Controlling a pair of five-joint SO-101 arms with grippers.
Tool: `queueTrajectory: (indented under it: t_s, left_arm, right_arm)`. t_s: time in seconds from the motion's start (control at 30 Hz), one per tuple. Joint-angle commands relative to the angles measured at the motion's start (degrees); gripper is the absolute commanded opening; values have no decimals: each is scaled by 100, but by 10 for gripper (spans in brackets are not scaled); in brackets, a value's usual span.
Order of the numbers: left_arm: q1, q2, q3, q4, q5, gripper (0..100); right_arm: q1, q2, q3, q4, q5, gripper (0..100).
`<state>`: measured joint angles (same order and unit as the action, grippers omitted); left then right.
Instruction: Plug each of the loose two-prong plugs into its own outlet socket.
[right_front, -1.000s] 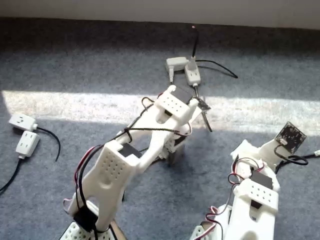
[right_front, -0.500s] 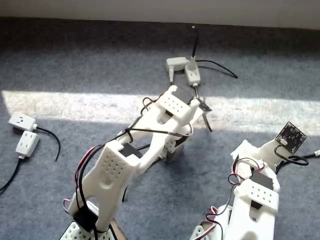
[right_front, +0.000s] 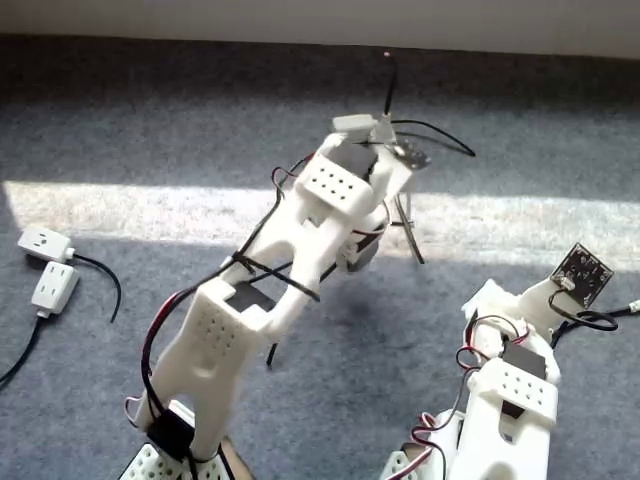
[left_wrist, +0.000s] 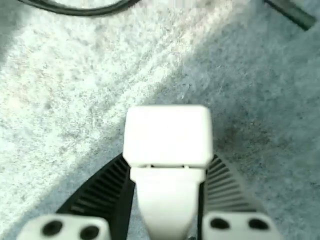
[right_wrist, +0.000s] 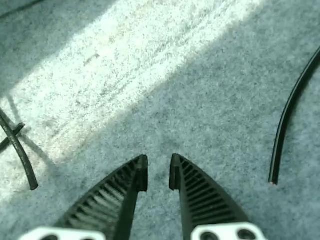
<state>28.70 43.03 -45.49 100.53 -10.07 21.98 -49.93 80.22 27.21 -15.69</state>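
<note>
- The white plug sits between the jaws of the left gripper. Its narrower neck lies in the gap and its broad square head stands out just past the fingertips.
- The black ribbed fingers press against the neck from both sides, so the jaws are clamped on the plug.
- Beyond those jaws lies grey carpet, and a black cord curves across it well past the plug's head.
- The right gripper holds nothing. Its jaws stand a narrow gap apart over bare carpet.
- A black cable runs off to one side of them and another cable end lies to the other, both clear of the tips.
- From above, one outlet socket and a second outlet socket lie just beside each other, each with a dark cord, well apart from both pairs of jaws.
- The carpet is crossed by a sunlit band, and a pale wall strip edges its far side.
</note>
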Motion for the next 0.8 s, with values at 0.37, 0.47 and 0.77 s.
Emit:
queueTrajectory:
  t_s: [0.37, 0.47, 0.77]
  left_arm:
    - [-1569, -251, -1903, -2875, -88, 14]
    - [-1824, 277, -1912, -3543, -431, 127]
    - [-1807, 1042, -1982, -3912, -651, 294]
  right_arm:
    - [13, -136, -40, -119, -53, 90]
    - [13, -136, -40, -119, -53, 91]
    - [-136, -145, 4, -295, -18, 91]
